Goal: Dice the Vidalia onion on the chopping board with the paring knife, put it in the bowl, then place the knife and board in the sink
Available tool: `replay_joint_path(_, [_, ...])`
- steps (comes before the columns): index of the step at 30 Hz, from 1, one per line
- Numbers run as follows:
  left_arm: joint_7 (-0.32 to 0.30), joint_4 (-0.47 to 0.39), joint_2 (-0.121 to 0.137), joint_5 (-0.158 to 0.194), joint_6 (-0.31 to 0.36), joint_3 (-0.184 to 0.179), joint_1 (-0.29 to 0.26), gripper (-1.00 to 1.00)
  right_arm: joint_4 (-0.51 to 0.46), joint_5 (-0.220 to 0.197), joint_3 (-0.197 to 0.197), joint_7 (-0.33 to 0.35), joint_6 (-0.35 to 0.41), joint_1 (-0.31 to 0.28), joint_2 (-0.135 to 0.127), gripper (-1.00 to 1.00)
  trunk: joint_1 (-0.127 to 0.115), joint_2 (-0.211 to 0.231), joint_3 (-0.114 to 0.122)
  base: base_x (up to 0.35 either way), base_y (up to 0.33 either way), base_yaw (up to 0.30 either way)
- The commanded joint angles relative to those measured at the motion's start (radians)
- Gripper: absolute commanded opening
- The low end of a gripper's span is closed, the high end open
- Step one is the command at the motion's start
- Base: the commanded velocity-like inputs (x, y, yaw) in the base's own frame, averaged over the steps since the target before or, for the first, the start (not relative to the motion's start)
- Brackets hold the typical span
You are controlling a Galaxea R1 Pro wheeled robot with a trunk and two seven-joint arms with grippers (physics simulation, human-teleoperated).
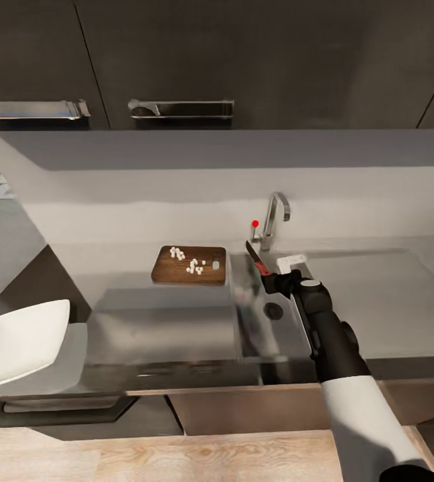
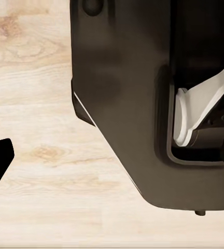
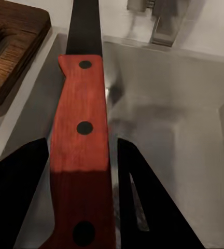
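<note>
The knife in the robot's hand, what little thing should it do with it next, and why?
Probably lower the knife a little into the sink and then let go. The right gripper is shut on its red handle and holds it over the basin, beside the tap. The onion is already diced, with the white bits lying on the chopping board, so cutting looks finished.

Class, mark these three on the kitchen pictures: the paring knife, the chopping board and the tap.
paring knife [image 3: 80, 127]: right wrist view, on its red handle.
chopping board [image 1: 170, 269]: head view, on bare wood near its left end.
tap [image 1: 278, 202]: head view, on the bend of the spout.
</note>
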Motion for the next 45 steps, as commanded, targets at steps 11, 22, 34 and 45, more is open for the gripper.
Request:
replay_joint_path(11, [0.006, -0.002, 0.002, 0.007, -0.003, -0.008, 0.0, 1.0, 0.262, 0.011, -0.005, 0.006, -0.14, -0.001, 0.005, -1.0, 0.0, -0.002, -0.002, -0.057, -0.011, 0.0])
replay_joint_path(22, [0.007, -0.002, 0.002, 0.007, -0.003, -0.009, 0.0, 1.0, 0.5, 0.011, -0.165, -0.052, -0.337, -0.001, 0.004, -1.0, 0.0, -0.002, -0.002, 0.0, 0.0, 0.0])
replay_joint_path(34, [0.007, -0.002, 0.002, 0.007, -0.003, -0.009, 0.0, 1.0, 0.53, 0.009, -0.165, -0.1, -0.345, -0.001, 0.012, -1.0, 0.0, -0.002, -0.002, 0.0, -0.092, 0.0])
replay_joint_path(45, [0.007, -0.002, 0.002, 0.007, -0.003, -0.008, 0.0, 1.0, 0.528, 0.01, -0.166, -0.1, -0.345, -0.001, 0.016, 1.0, 0.0, -0.002, -0.002, 0.0, 0.0, 0.0])
